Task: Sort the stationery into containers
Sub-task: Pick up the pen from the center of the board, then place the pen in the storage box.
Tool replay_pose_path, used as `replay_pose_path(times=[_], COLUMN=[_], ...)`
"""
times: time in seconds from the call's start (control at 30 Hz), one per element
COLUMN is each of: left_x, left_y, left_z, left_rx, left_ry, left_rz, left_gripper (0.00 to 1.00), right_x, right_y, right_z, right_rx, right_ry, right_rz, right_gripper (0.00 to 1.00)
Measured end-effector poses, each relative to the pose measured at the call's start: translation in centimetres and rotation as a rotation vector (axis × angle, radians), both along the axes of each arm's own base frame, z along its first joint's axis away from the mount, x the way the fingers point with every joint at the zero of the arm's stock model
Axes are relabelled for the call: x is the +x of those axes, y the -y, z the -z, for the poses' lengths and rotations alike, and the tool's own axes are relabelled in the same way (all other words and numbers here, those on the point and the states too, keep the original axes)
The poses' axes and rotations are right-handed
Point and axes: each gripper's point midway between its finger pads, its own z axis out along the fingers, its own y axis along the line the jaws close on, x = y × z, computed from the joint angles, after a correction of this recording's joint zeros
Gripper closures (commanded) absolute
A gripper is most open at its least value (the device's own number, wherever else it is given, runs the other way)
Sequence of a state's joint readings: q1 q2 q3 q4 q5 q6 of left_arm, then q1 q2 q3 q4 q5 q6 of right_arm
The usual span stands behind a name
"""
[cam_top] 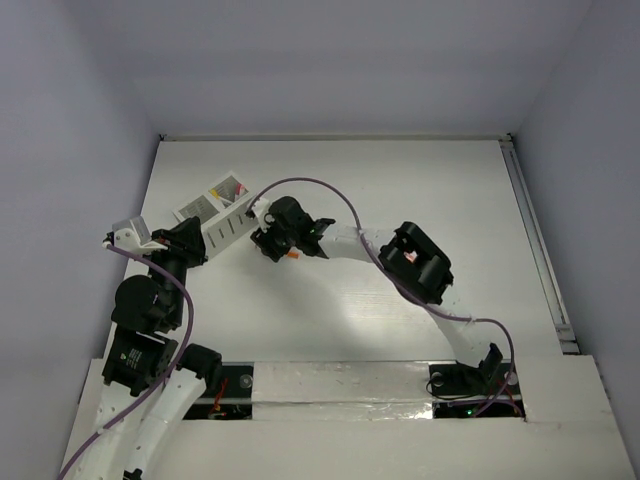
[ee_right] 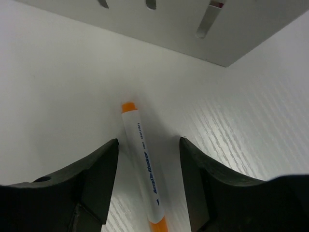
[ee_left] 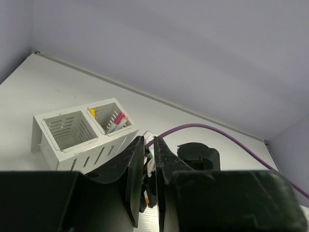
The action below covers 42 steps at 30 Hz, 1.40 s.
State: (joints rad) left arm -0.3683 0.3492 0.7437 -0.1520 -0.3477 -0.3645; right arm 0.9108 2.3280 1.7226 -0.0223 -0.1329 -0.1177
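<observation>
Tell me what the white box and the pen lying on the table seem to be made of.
The box is probably moulded plastic with a matte white finish. Its thin walls, neat slots and rounded rim suggest this, though painted metal cannot be excluded. The pen is likely plastic too: a smooth, slightly shiny white barrel with blue printing and orange ends.

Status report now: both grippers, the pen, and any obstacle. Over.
Right gripper open, straddling the orange-capped pen, not yet gripping. Left gripper shut, empty. Box just beyond the pen, nothing in the way.
</observation>
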Motion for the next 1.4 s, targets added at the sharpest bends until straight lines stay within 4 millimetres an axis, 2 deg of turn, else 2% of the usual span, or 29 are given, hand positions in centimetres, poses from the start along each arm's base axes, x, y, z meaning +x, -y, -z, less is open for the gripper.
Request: replay_pose_path(times=[0.07, 0.2, 0.4, 0.53, 0.67, 0.73, 0.87, 1.03, 1.13, 1.23, 1.3, 1.4], left_x=[0.0, 0.0, 0.0, 0.0, 0.0, 0.0, 0.0, 0.0, 0.0, -0.1, -0.2, -0.3], left_y=[0.0, 0.1, 0.1, 0.1, 0.1, 0.1, 0.1, 0.2, 0.2, 0.2, 0.2, 0.0], left_z=[0.0, 0.0, -0.1, -0.1, -0.1, -0.1, -0.1, -0.1, -0.2, -0.2, -0.3, -0.5], left_rx=[0.000, 0.000, 0.000, 0.000, -0.001, -0.001, -0.001, -0.001, -0.001, -0.002, -0.004, -0.007], left_ry=[0.000, 0.000, 0.002, 0.004, 0.005, 0.005, 0.006, 0.006, 0.007, 0.009, 0.014, 0.021], left_rz=[0.001, 0.004, 0.007, 0.008, 0.007, 0.008, 0.007, 0.012, 0.014, 0.015, 0.014, 0.006], left_gripper=[0.88, 0.88, 0.88, 0.88, 0.88, 0.88, 0.88, 0.87, 0.87, 0.87, 0.87, 0.87], right_x=[-0.1, -0.7, -1.1, -1.3, -2.7, -3.1, -3.4, -2.0, -0.4, 2.0, 3.4, 6.1], right_y=[-0.1, -0.4, -0.5, 0.2, 2.1, 2.5, 2.7, 1.4, 0.6, -0.7, -1.8, -3.6], right_z=[0.0, 0.1, 0.3, 0.1, -0.2, -1.1, -4.9, -13.4, -18.2, -22.5, -24.5, -26.3], right_rx=[-0.030, -0.084, -0.120, -0.107, -0.096, -0.062, 0.095, 0.401, 0.601, 0.796, 0.902, 1.039], right_ry=[0.019, 0.070, 0.111, 0.115, 0.082, 0.072, 0.057, 0.071, 0.086, 0.093, 0.101, 0.110], right_rz=[-0.002, 0.004, 0.023, 0.043, 0.068, 0.088, 0.144, 0.183, 0.192, 0.197, 0.193, 0.189], right_gripper=[0.50, 0.76, 1.00, 1.00, 1.00, 1.00, 1.00, 1.00, 1.00, 1.00, 1.00, 1.00])
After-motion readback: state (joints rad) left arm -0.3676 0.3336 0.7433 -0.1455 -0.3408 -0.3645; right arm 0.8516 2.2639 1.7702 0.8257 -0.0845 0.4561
